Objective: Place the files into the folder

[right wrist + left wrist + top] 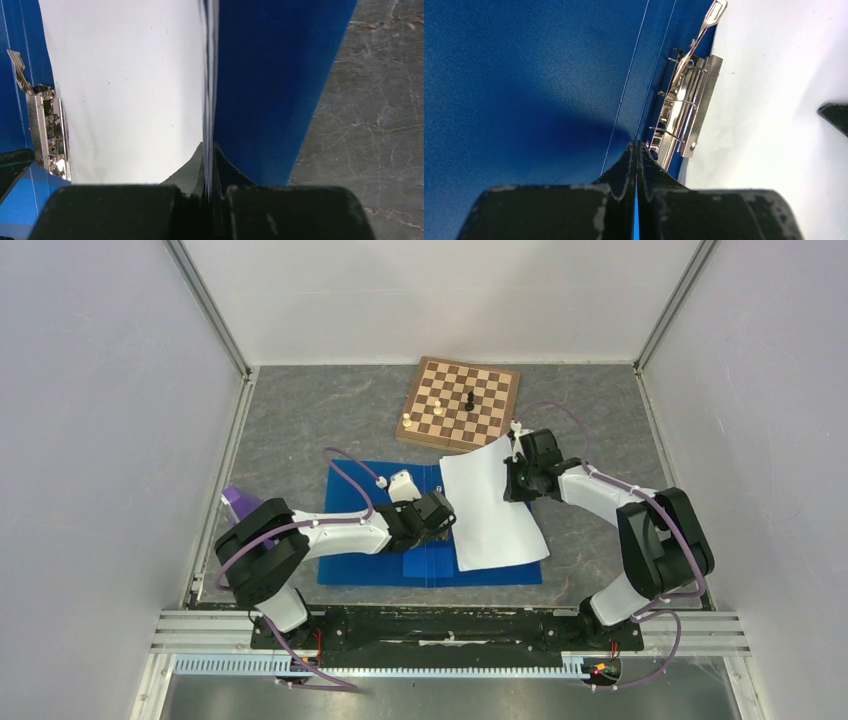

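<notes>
Chessboard beyond folder; right jaws tight on files, left jaws together beside clip.

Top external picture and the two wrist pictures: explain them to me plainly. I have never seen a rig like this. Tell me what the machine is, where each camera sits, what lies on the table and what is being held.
The machine is two robot arms bolted at the near edge of a grey table. The top picture looks down from above and behind them. The other two come from a camera on each wrist, looking along that arm's own fingers. On the table lie an open blue folder with a metal clip at its spine, white paper sheets on its right half, and a chessboard behind. The right tool is shut on the paper's edge. The left tool is shut beside the clip; whether it grips anything is unclear.
</notes>
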### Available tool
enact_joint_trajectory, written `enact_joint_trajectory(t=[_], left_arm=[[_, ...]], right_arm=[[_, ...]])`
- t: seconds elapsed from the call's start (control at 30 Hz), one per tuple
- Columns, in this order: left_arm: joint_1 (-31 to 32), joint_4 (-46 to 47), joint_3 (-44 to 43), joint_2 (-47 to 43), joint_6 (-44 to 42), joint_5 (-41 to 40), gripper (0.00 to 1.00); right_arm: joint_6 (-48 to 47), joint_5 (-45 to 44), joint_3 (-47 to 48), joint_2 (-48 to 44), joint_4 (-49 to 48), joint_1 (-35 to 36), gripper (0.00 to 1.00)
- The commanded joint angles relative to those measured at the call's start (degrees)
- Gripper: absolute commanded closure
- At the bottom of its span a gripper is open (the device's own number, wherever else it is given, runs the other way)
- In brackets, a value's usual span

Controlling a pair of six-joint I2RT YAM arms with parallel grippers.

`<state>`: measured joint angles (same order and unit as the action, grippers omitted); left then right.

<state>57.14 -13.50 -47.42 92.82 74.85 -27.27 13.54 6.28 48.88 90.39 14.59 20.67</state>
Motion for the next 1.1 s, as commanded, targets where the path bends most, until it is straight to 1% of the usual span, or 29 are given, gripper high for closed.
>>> enact_joint_trajectory(t=[0.0, 0.23, 0.37, 0.6, 0.67, 0.8, 0.93, 1.07], left_arm=[[0.5, 0.2, -2.3, 1.5, 2.4, -1.6, 0.98], [0.5, 0.6, -2.8, 3.0, 2.9, -1.4, 0.98], [0.5, 1.0, -2.8, 3.3, 3.0, -1.2, 0.98], [0.5, 1.1, -2.7, 3.6, 2.8, -1.0, 0.98], [0.5, 1.1, -2.6, 3.5, 2.8, -1.1, 0.98], [0.5, 1.1, -2.3, 3.1, 2.8, -1.2, 0.98], [0.5, 1.0, -2.2, 3.1, 2.9, -1.3, 0.98], [0.5, 1.0, -2.3, 3.1, 2.8, -1.3, 0.98]], right_arm=[[1.7, 6.3, 0.9, -1.5, -0.3, -3.9, 1.00], [8.5, 20.5, -2.2, 0.4, -7.0, -9.7, 1.00], [13.0, 23.6, -3.8, 2.4, -11.0, -10.3, 1.00], [17.1, 22.8, -5.8, 5.2, -14.1, -11.3, 1.00], [18.3, 22.0, -6.6, 4.8, -16.1, -12.0, 1.00], [19.4, 20.4, -7.4, 3.3, -16.4, -14.2, 1.00], [21.7, 20.6, -9.0, 1.2, -18.0, -16.1, 1.00], [23.3, 21.8, -9.6, 1.4, -19.4, -16.8, 1.00]])
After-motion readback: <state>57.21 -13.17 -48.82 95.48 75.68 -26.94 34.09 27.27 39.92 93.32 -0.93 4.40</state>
